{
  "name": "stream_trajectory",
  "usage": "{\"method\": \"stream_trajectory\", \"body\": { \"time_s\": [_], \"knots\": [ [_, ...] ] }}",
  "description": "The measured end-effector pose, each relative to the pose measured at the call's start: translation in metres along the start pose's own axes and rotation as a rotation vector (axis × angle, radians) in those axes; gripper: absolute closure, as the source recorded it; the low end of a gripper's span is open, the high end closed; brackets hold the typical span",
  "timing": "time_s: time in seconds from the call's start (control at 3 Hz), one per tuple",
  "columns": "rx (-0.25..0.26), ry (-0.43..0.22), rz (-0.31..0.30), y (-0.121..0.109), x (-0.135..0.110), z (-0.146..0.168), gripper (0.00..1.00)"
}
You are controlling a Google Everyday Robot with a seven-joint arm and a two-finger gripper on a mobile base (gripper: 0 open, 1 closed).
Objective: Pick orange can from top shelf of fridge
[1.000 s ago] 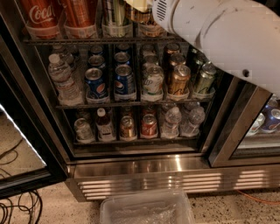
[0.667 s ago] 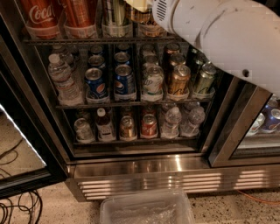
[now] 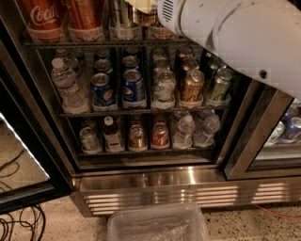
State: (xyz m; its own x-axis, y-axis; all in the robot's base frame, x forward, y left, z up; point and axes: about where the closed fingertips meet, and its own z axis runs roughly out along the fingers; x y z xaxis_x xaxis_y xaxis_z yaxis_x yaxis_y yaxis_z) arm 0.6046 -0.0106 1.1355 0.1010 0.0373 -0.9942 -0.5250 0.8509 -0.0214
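Pepsi cans (image 3: 134,88) noted; water bottle (image 3: 68,87) to their left, clear bin (image 3: 157,226) below on floor (image 3: 244,226), gripper (image 3: 141,4) above them.

White rounded arm (image 3: 244,37), slotted vent (image 3: 168,12), one dark screw (image 3: 264,74); pale gripper body at top edge.

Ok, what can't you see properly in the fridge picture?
Camera view:
- Gripper, at the top wire shelf: cut off by the top edge.
- Tall slim amber-gold can: top cropped, partly behind the gripper.
- Shelf's right end: hidden by the big white robot arm.
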Motion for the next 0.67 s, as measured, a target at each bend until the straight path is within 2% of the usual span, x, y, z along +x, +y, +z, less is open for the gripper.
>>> {"method": "stream_trajectory", "body": {
  "time_s": [0.33,0.67],
  "knots": [
    [-0.011,0.019,0.027,0.0040,-0.0005,-0.0017,1.00],
    [-0.011,0.019,0.027,0.0042,-0.0004,-0.0017,1.00]
  ]
}}
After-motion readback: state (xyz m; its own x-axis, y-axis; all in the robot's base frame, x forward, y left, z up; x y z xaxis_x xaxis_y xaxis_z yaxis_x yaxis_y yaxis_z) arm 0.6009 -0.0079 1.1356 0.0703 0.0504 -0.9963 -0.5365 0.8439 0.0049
